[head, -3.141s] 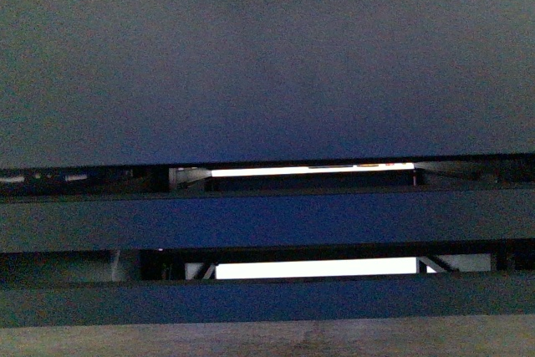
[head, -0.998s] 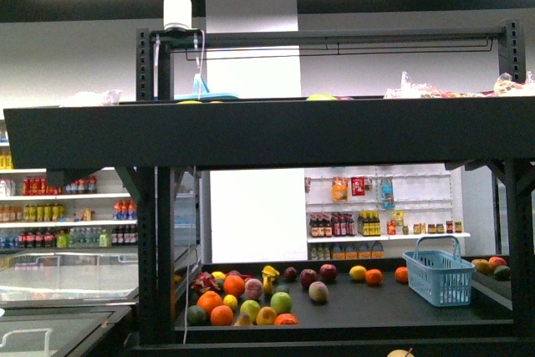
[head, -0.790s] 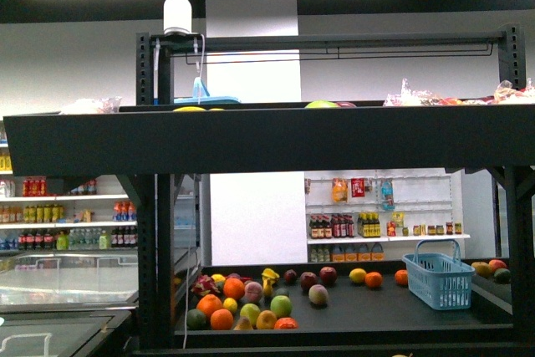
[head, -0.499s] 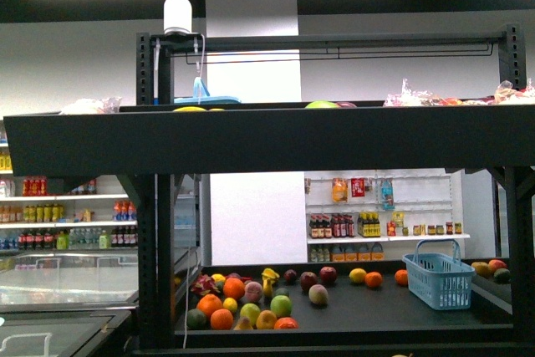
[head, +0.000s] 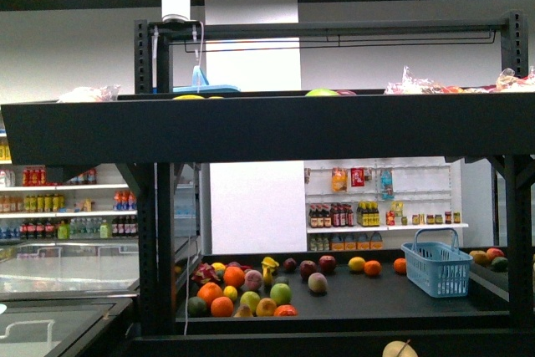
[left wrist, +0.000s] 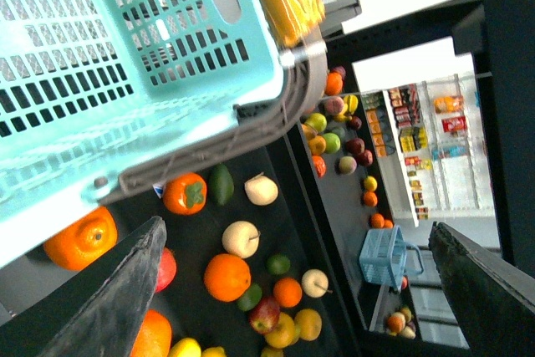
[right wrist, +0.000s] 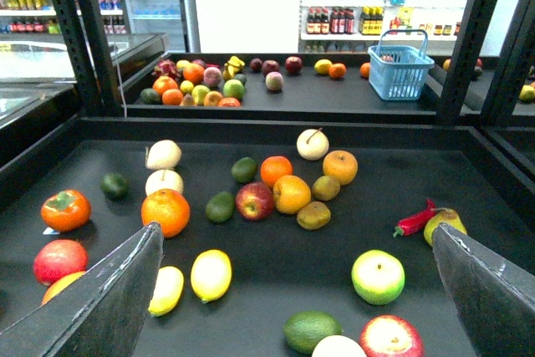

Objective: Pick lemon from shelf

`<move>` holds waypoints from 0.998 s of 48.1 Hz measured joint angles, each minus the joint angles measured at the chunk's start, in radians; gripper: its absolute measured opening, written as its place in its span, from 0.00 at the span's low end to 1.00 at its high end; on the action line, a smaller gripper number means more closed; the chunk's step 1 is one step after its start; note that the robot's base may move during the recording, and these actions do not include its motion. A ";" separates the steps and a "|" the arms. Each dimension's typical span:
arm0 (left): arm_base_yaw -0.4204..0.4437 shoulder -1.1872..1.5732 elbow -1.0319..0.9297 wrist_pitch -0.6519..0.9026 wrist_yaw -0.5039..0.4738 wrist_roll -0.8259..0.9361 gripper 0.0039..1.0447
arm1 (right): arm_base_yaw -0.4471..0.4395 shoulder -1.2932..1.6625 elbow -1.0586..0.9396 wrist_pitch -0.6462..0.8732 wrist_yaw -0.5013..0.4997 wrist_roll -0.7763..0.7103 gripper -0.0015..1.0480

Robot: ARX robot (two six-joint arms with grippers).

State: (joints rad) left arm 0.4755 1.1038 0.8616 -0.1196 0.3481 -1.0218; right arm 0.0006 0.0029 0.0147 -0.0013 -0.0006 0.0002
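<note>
Right wrist view: approach step, nothing grasped; right hand (right wrist: 295,227) spread wide and empty over the shelf (right wrist: 376,198), lemon (right wrist: 211,274) lying on that tier just beside 1 similar yellow fruit (right wrist: 166,289); left hand (left wrist: 297,225) also spread; next move probably needs a descent centred on the lemon alone.

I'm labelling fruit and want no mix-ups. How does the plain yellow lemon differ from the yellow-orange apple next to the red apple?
The lemon is plain bright yellow; the apple is deeper yellow-orange. The lemon is a long oval lying on its side; the apple is round. The lemon lies nearer the right wrist camera; the apple sits farther back, beside a red apple. Both rest on the dark shelf, untouched.
</note>
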 joint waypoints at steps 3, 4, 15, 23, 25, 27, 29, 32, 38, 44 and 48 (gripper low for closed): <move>0.018 0.078 0.068 -0.018 0.000 -0.026 0.93 | 0.000 0.000 0.000 0.000 0.000 0.000 0.93; 0.023 0.102 0.090 -0.024 -0.001 -0.036 0.93 | 0.000 0.000 0.000 0.000 0.000 0.000 0.93; 0.046 0.316 0.292 -0.098 -0.032 -0.099 0.93 | 0.000 0.000 0.000 0.000 0.000 0.000 0.93; 0.061 0.439 0.405 -0.121 -0.042 -0.114 0.93 | 0.000 0.000 0.000 0.000 0.000 0.000 0.93; 0.066 0.467 0.431 -0.126 -0.047 -0.115 0.93 | 0.000 0.000 0.000 0.000 0.000 0.000 0.93; 0.069 0.494 0.453 -0.126 -0.054 -0.115 0.93 | 0.000 0.000 0.000 0.000 0.000 0.000 0.93; 0.072 0.531 0.489 -0.129 -0.061 -0.115 0.93 | 0.000 0.000 0.000 0.000 0.000 0.000 0.93; 0.074 0.567 0.520 -0.129 -0.065 -0.117 0.93 | 0.000 0.000 0.000 0.000 0.000 0.000 0.93; 0.069 0.627 0.579 -0.116 -0.068 -0.124 0.93 | 0.000 0.000 0.000 0.000 0.000 0.000 0.93; 0.059 0.674 0.634 -0.109 -0.084 -0.129 0.93 | 0.000 0.000 0.000 0.000 0.000 0.000 0.93; 0.056 0.694 0.651 -0.109 -0.087 -0.129 0.93 | 0.000 0.000 0.000 0.000 0.000 0.000 0.93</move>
State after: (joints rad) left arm 0.5320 1.7973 1.5124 -0.2287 0.2607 -1.1507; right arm 0.0006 0.0029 0.0147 -0.0013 -0.0006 0.0002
